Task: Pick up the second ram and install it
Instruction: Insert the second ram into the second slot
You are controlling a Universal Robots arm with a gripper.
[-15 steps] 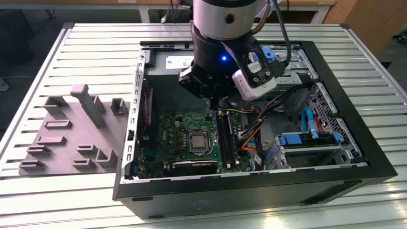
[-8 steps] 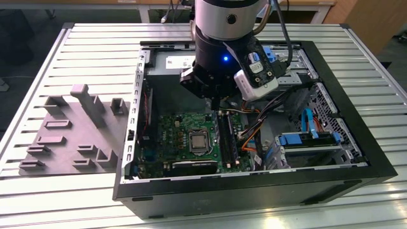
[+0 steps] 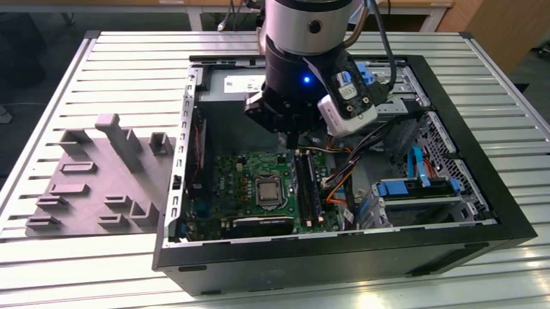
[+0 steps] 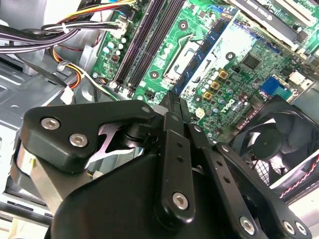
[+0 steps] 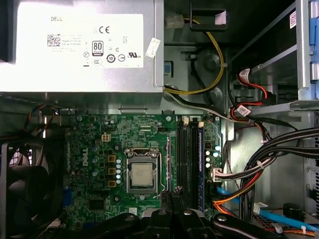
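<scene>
Open black PC case [image 3: 481, 238] sits on a slatted metal table [image 3: 129, 48], green motherboard [image 3: 232, 187] inside with its bare CPU [image 5: 142, 174]. Grey fixture block [image 3: 103, 174] lies beside the case, on the exterior view's left.

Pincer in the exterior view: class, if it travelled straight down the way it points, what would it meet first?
Probably the memory slots on the green motherboard, which lie directly beneath the pincer, though the depth is unclear.

closed jaws above green motherboard [image 4: 234, 64]
</scene>
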